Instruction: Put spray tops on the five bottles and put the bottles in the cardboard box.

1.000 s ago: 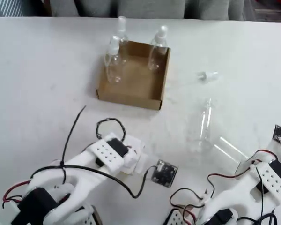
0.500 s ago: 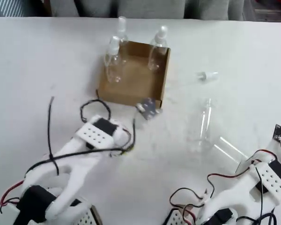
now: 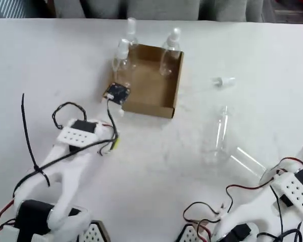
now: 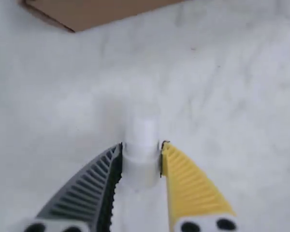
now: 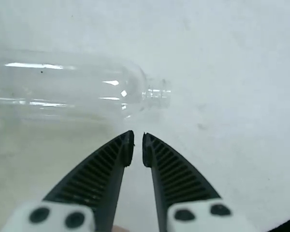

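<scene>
My left gripper (image 4: 141, 145) is shut on a white spray top (image 4: 141, 162), held just above the table near a corner of the cardboard box (image 4: 87, 12). In the high view that gripper (image 3: 112, 143) sits left of and in front of the box (image 3: 146, 83). Two capped bottles (image 3: 122, 65) (image 3: 170, 50) stand in the box. A third capped one (image 3: 131, 27) is at its back edge. My right gripper (image 5: 137, 136) is slightly open and empty, just short of a clear bottle (image 5: 72, 92) lying on its side. Another open bottle (image 3: 220, 132) lies nearby.
A loose spray top (image 3: 223, 80) lies on the white table (image 3: 252, 60) right of the box. The right arm (image 3: 293, 189) is at the table's front right corner, with a lying bottle (image 3: 247, 160) beside it. Loose cables trail from both arms.
The left arm has swung left and toward the box's front left corner, carrying the spray top. The right arm has shifted slightly toward the front right.
</scene>
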Robot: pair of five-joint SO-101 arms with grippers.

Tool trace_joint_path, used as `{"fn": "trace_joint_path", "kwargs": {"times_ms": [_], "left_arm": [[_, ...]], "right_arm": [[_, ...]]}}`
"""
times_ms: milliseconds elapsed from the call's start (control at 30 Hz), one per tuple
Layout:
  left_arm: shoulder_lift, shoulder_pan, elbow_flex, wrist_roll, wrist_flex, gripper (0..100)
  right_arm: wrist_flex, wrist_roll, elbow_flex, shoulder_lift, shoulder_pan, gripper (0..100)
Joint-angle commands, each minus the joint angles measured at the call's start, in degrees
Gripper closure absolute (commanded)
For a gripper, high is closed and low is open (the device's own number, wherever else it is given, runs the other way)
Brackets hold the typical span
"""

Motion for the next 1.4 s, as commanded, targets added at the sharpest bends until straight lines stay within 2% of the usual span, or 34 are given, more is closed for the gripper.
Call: {"fn": "trace_joint_path", "kwargs": {"times_ms": [0, 200, 300, 533, 933, 1100, 1367], "left_arm": [[-0.4, -0.7, -0.4, 0.4, -1.6, 98], [-0.1, -0.7, -0.8, 0.3, -2.0, 98], [0.0, -0.7, -0.4, 0.3, -4.3, 98], [0.0, -3.1, -0.4, 0.3, -4.5, 98], [0.0, -3.7, -0.4, 0.3, -4.6, 98], [0.0, -3.7, -0.4, 0.3, -4.6, 98], [0.0, -3.6, -0.4, 0.3, -4.7, 98]], "right_arm": [[-2.4, 2.7, 0.9, -0.2, 3.8, 98.2], [-10.2, 5.8, 6.0, -0.1, 9.8, 98.1], [-12.8, 5.8, 7.9, -0.1, 9.9, 98.1], [-13.8, 6.0, 10.5, -0.1, 9.8, 98.1], [-22.7, 6.0, 13.5, 0.4, 9.8, 98.1], [-23.3, 5.7, 9.9, 7.3, 7.6, 98.1], [-23.0, 1.5, -3.3, 20.9, 5.9, 98.2]]}}
